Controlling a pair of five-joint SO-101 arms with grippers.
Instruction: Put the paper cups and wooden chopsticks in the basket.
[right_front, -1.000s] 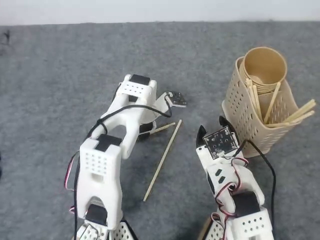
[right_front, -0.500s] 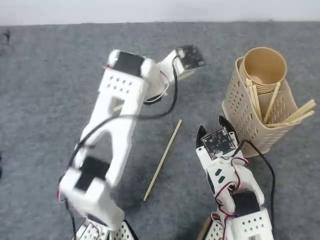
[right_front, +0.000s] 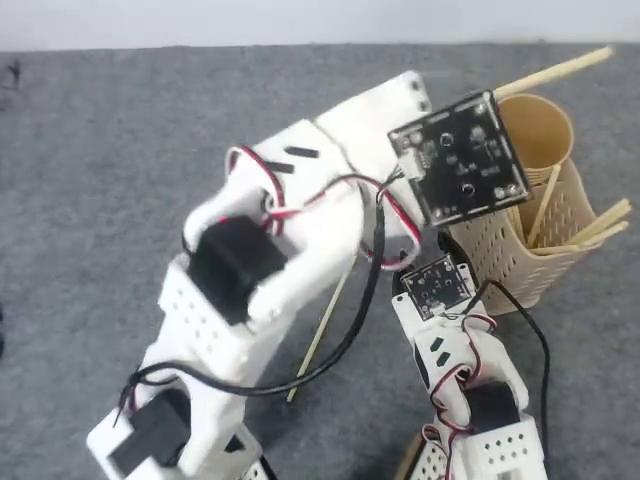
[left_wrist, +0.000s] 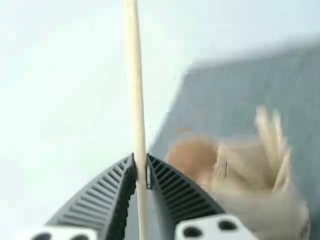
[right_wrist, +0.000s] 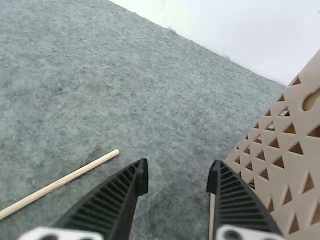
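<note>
High view: my left arm's wrist hangs over the 10 o'clock rim of the basket (right_front: 500, 250). The held wooden chopstick (right_front: 560, 70) runs out toward 2 o'clock, crossing the rim of the paper cup (right_front: 545, 125) stacked inside. The left claw (left_wrist: 141, 170) is clamped tight on that shaft. I judge the stick must tip end-down before release. The right claw (right_wrist: 177, 180) stands half open and empty beside the basket wall. A loose chopstick (right_front: 310, 360) lies on the worktop (right_front: 100, 150) at its 9 o'clock.

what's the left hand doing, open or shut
Shut: the left hand clamps the chopstick, both fingers pressed against it with no gap.
</note>
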